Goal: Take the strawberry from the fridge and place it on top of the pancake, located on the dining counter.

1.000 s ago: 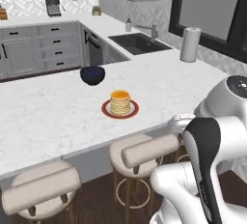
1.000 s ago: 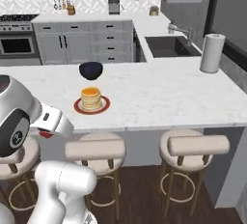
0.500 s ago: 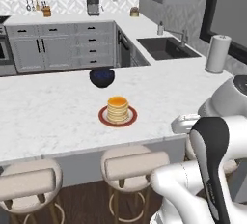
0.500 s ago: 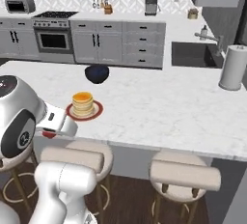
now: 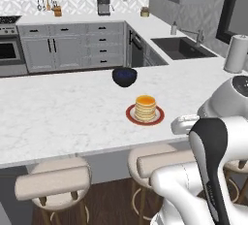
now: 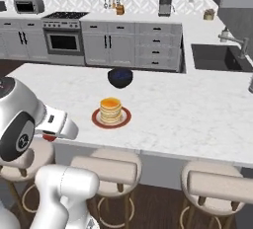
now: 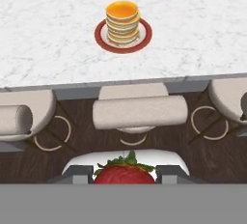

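Strawberry [image 7: 125, 171] clamped between the two dark finger tips at the bottom of the hand view, jaws closed on its sides, green leaves up. Fetching from the fridge judged done; placing not yet done. Ahead in that same view: pancake [image 7: 122, 22] stacked on its red plate [image 7: 146, 37], on the dining counter [image 7: 193, 35], well apart from the fruit. A beige stool [image 7: 139, 112] between fruit and counter edge, below the slab. Dark bowl cut off at the top edge, only its lower rim visible.

Left base view: pancake [image 5: 145, 107] on the red plate [image 5: 131, 116] near the counter's front edge, top bare. Blue-black bowl [image 5: 124, 76] just behind it. White arm in the lower right, hand end short of the plate; finger tips and fruit hidden by the arm's own body here.

Right base view: pancake [image 6: 110, 110] again with nothing on top, dining counter [image 6: 197, 119] stretching to the right, bowl [image 6: 120, 77] beyond the plate. A small patch of red under the hand at lower left, probably the strawberry [image 6: 49, 136], too small to tell for certain. Remaining, by judgement: carry over the counter edge, lower onto the stack, release.
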Robot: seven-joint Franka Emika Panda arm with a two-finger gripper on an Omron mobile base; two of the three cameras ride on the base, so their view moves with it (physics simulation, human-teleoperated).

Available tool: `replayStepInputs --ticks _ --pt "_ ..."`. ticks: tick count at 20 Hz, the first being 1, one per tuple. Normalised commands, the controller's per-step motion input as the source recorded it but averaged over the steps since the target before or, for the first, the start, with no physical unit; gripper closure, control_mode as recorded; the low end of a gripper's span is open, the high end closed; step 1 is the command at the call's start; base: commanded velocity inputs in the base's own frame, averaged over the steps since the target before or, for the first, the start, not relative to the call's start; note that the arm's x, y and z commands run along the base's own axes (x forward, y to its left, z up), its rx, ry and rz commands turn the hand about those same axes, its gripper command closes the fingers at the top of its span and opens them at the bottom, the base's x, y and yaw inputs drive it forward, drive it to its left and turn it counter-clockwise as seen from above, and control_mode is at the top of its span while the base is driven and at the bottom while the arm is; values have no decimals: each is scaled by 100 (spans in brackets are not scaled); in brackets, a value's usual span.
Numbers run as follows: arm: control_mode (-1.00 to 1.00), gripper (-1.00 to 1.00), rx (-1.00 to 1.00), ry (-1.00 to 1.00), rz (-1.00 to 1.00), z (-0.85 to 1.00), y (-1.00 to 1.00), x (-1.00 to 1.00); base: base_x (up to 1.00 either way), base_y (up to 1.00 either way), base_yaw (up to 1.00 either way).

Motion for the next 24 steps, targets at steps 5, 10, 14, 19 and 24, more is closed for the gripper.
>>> replayStepInputs --ticks 5,10,14,19,24 --pt "100 100 0 0 0 0 0 0 41 -41 1" --pt "100 100 0 0 0 0 0 0 77 -24 1" --pt "100 100 0 0 0 0 0 0 94 23 0" --pt "100 100 0 0 0 0 0 0 55 20 0" --pt "100 100 0 0 0 0 0 0 40 14 0"
